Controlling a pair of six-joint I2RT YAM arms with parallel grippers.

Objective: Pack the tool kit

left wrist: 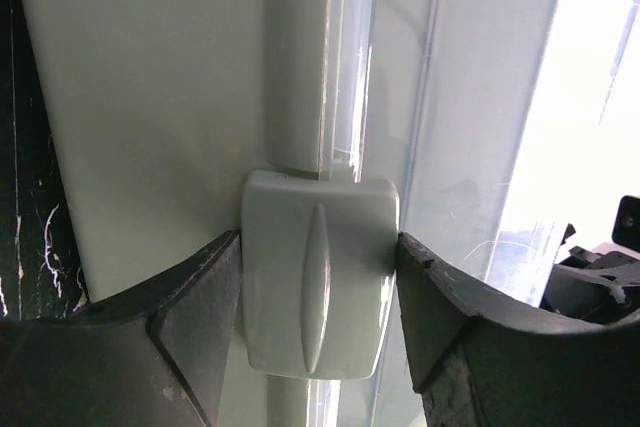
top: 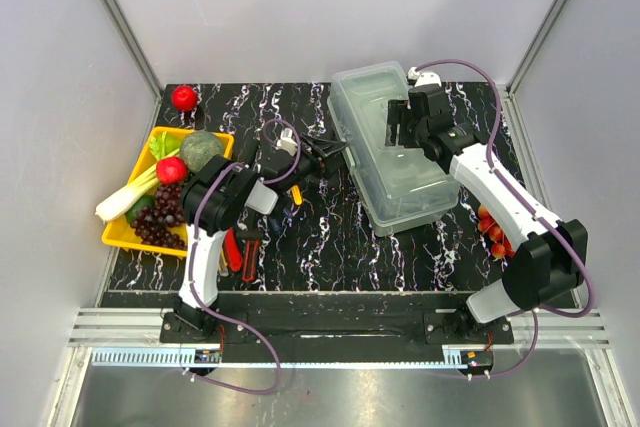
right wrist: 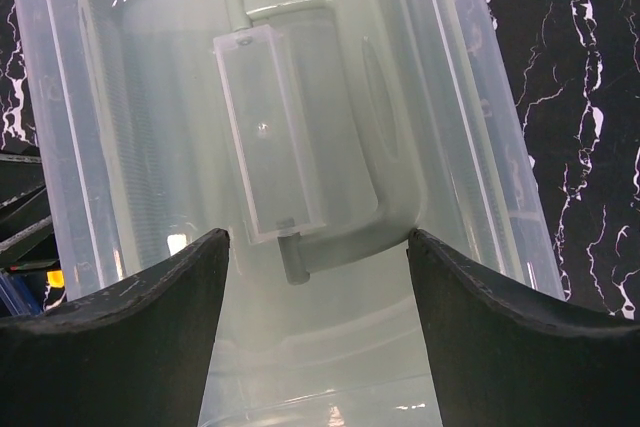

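The tool kit's pale grey-green toolbox [top: 405, 187] lies right of centre with its clear lid down. My left gripper [top: 335, 151] reaches to the box's left long side. In the left wrist view its fingers [left wrist: 200, 317] press both sides of the grey-green latch [left wrist: 320, 287], so the left gripper [left wrist: 320, 242] is shut on it. My right gripper [top: 403, 130] hangs open over the lid [right wrist: 450, 97], its jaws on either side of the folded lid handle [right wrist: 270, 137] below. Red-handled tools [top: 240, 247] lie by the left arm, and a yellow-handled one [top: 297, 195] under its wrist.
A yellow tray [top: 120, 235] of vegetables and grapes sits at the left, with a red fruit [top: 184, 97] behind it. Small red items [top: 492, 229] lie beside the right arm. Grey walls close in the marbled black table [top: 330, 247].
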